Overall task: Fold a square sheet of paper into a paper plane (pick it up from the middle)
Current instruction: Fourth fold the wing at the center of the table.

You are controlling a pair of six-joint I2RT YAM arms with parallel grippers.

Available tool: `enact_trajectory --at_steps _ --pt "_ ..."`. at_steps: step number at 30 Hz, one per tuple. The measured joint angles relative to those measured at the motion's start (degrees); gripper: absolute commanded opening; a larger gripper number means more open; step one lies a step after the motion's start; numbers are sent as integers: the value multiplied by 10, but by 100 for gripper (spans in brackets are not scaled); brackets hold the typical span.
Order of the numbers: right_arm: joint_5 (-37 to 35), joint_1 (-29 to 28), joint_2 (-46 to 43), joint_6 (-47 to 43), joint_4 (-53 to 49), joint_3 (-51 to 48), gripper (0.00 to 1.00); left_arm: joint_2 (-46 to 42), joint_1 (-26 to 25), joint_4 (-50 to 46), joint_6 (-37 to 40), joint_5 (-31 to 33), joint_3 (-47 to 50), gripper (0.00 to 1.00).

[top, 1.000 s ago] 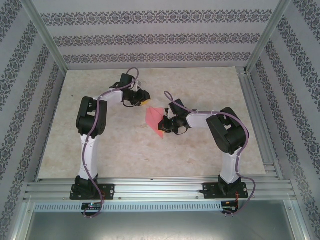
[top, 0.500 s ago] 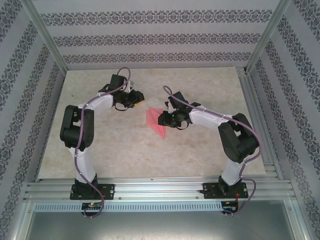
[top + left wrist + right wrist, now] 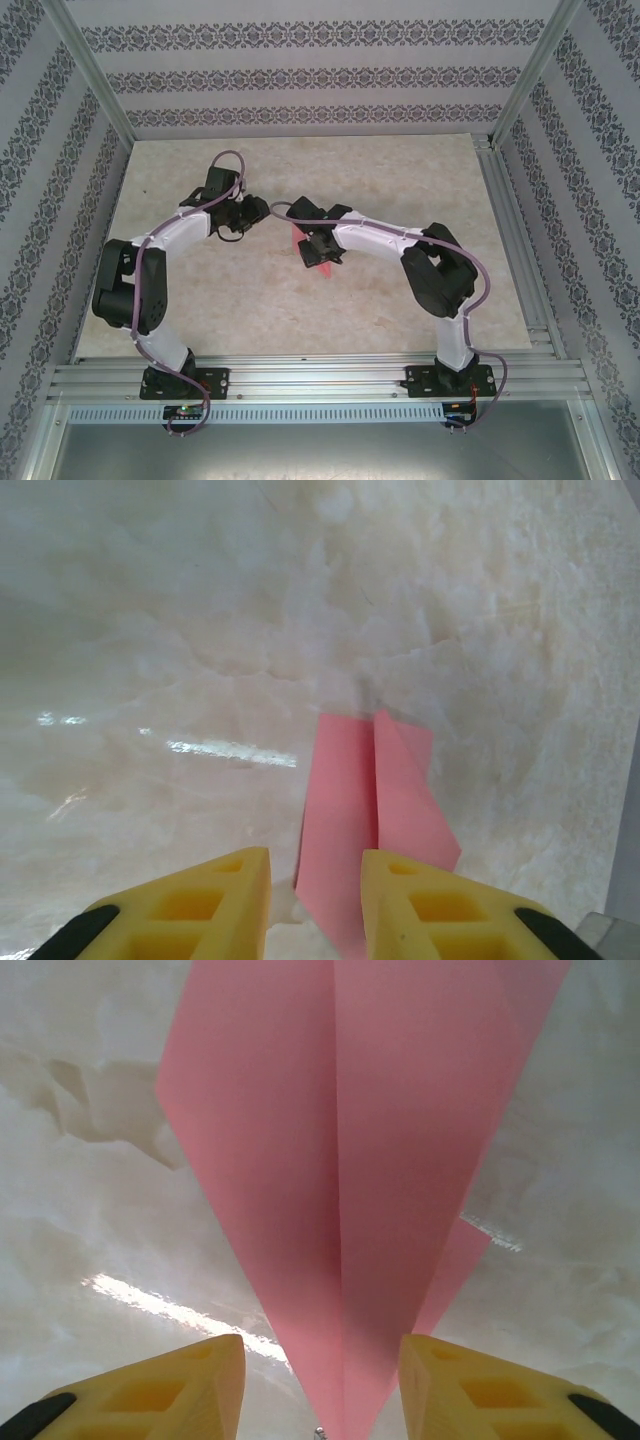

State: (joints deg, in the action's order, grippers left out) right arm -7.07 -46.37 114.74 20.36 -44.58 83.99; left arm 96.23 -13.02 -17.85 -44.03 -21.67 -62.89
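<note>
Paper: the pink-red paper plane [image 3: 297,240], a narrow pointed dart with a centre crease; lies flat on the pale marble-patterned tabletop [image 3: 400,180], mid-table between the two arms
Right gripper [image 3: 322,1352]: yellow fingers apart, gripping nothing; poised over the dart's pointed end, which runs between them with a gap on either side
Left gripper [image 3: 315,865]: yellow fingers apart, holding nothing; the dart lies just ahead of its fingertips
</note>
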Motion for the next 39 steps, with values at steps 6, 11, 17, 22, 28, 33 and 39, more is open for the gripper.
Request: enact_trajectory --at_steps 6,11,17,22,28,33,39 --pt "-37 -3 26 -5 -28 19 54 -21 10 -2 0 17 14 31" --pt "-18 13 26 1 -23 17 52 -23 13 -3 -2 17 24 31" --pt "-11 23 27 10 -19 11 47 -23 13 -5 -2 17 29 31" --pt "6 23 27 10 -11 7 45 -23 13 -5 -2 17 29 32" --pt "59 33 25 15 23 -24 35 -23 13 -7 -2 14 30 32" --pt "109 56 3 24 55 -52 34 -23 13 -7 -5 10 32 32" --pt "154 64 -6 28 85 -70 34 -23 13 -5 -11 -3 38 33"
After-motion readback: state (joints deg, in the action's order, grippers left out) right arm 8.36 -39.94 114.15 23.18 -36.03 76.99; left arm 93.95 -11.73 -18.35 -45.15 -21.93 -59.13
